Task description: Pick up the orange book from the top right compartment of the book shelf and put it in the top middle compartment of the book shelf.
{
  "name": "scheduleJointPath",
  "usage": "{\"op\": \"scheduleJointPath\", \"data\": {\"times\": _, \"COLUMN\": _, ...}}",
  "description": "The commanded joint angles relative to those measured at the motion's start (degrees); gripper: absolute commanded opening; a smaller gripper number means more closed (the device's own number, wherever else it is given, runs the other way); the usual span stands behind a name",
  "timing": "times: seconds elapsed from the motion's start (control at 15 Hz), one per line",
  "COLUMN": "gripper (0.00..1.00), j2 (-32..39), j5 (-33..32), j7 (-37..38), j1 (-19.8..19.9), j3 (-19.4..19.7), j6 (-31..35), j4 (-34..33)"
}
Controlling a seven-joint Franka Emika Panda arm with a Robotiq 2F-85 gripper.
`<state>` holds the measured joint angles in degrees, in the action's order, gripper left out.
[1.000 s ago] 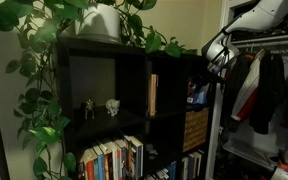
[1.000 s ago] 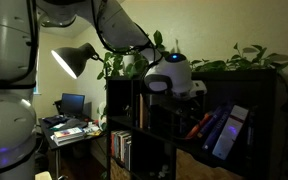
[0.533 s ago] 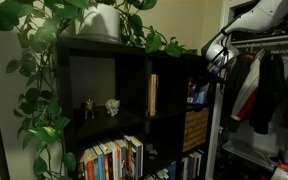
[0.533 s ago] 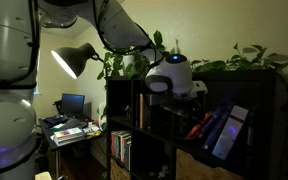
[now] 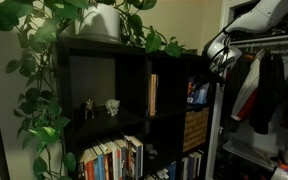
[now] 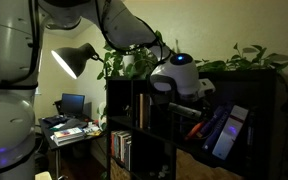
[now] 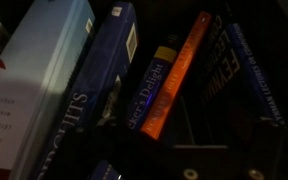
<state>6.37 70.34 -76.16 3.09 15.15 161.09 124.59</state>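
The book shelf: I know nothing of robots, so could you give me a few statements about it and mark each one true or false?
1. The orange book leans among blue-covered books. True.
2. The end effector is holding the orange book. False: nothing grips the book.
3. A leafy plant stands on top of the book shelf. True.
4. The two figurines share a cubby with the tan-brown book. False: they stand in the neighbouring cubby.
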Motion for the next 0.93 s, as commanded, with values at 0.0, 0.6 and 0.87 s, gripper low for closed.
{"op": "scheduleJointPath", "data": {"times": 0.0, "gripper": 1.00, "j2": 2.45, "j5": 7.23, "j7": -6.90, "j1": 1.67, "j3": 0.06, "j6": -2.89, "j4": -2.85}}
{"op": "scheduleJointPath", "data": {"times": 0.6, "gripper": 1.00, "j2": 8.37, "j5": 17.00, "j7": -13.96, "j1": 2.80, "j3": -0.02, "j6": -7.47, "j4": -7.96}}
{"op": "scheduleJointPath", "data": {"times": 0.87, "gripper": 0.82, "j2": 9.61, "j5": 18.34, "j7": -14.17, "j1": 2.62, "j3": -0.07, "j6": -9.06, "j4": -9.28}}
